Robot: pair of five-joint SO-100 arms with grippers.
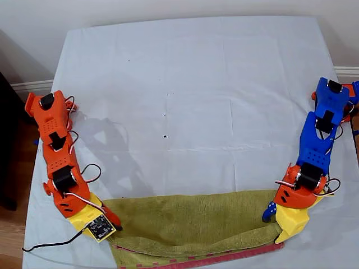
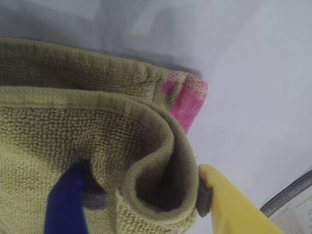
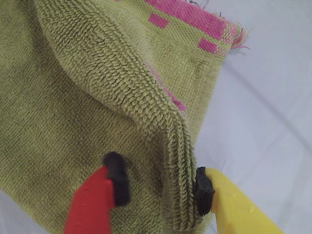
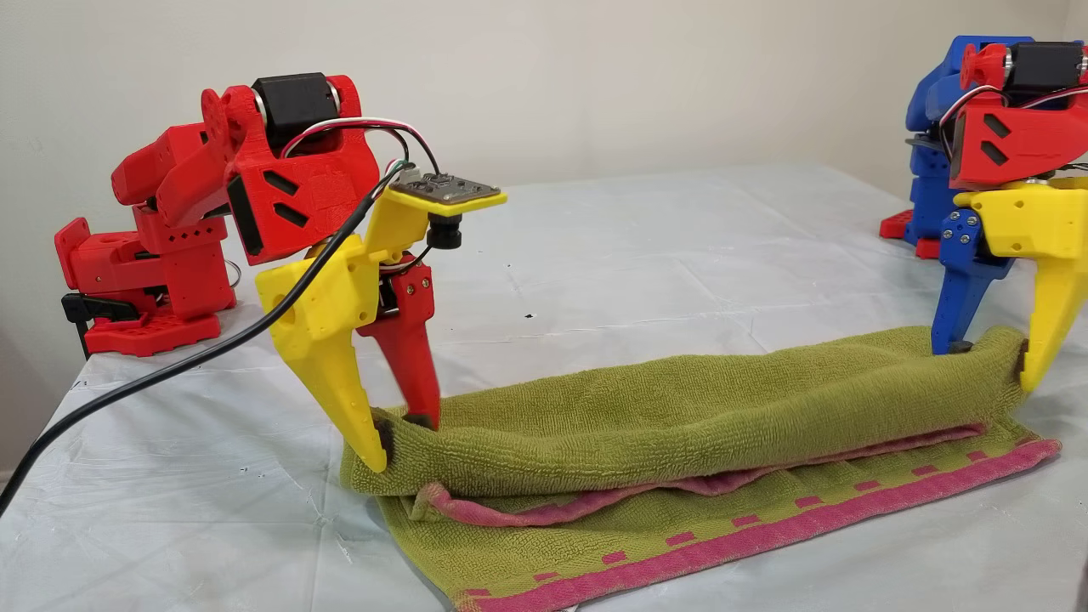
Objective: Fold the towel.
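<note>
Towel (image 1: 190, 221) first: soft olive terry, limp and fairly thick, so it sags between grips and is best held at the two ends of the folded edge, which is where my jaws stand open around it now. It lies along the lower edge of the exterior view on the white sheet (image 1: 185, 95), its long axis running from that view's left to right, with the pink hem (image 4: 765, 527) on the lower layer nearest the camera in the other view. The upper layer is doubled over, and its rounded fold stands up as a long roll. My first gripper (image 2: 141, 200), with a blue and a yellow jaw, is open around one thick bunched corner, at the lower right of the exterior view. My second gripper (image 3: 158, 187), red and yellow, is open around the opposite corner, at that view's lower left. I judge the cloth light but draggy; uneven pulling would skew the fold.
</note>
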